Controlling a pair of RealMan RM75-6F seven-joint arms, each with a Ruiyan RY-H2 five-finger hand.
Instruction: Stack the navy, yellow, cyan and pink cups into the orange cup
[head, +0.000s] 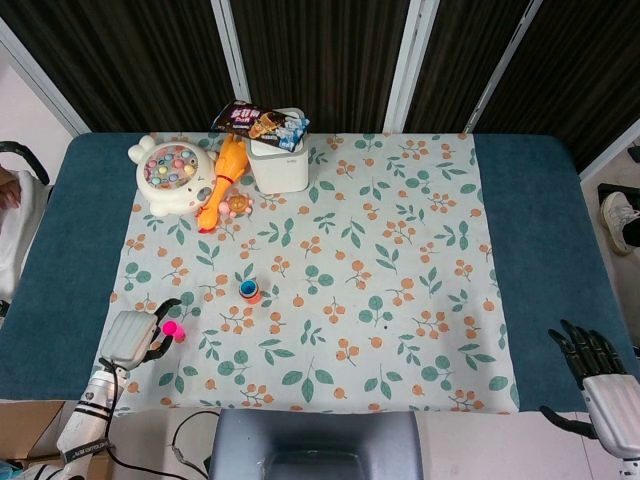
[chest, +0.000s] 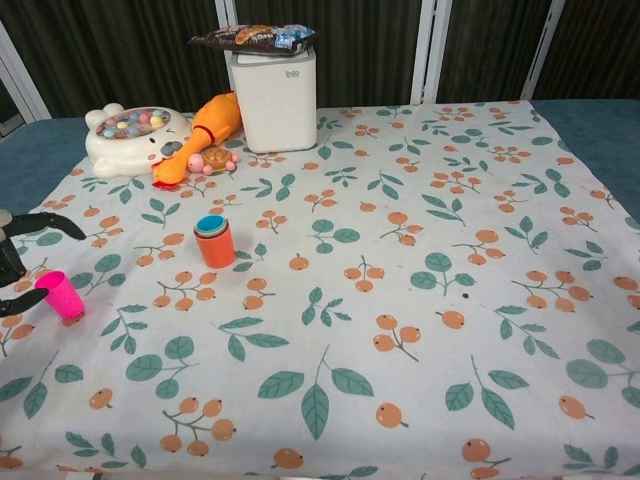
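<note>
The orange cup (chest: 216, 247) stands left of the cloth's middle with the cyan cup (chest: 210, 225) nested on top; in the head view the stack (head: 248, 291) looks small. The pink cup (chest: 61, 296) stands upright near the cloth's left edge, also seen as a pink cup (head: 172, 329) from above. My left hand (head: 130, 338) is open just left of the pink cup, its fingers (chest: 28, 225) spread around it without touching. My right hand (head: 600, 378) hangs open off the table's front right corner. Navy and yellow cups are hidden inside the stack.
At the back left stand a white fishing-game toy (chest: 130, 139), a rubber chicken (chest: 205, 128) and a white bin (chest: 272, 97) with a snack bag (chest: 255, 37) on top. The floral cloth (chest: 400, 300) covers the blue table (head: 540, 220).
</note>
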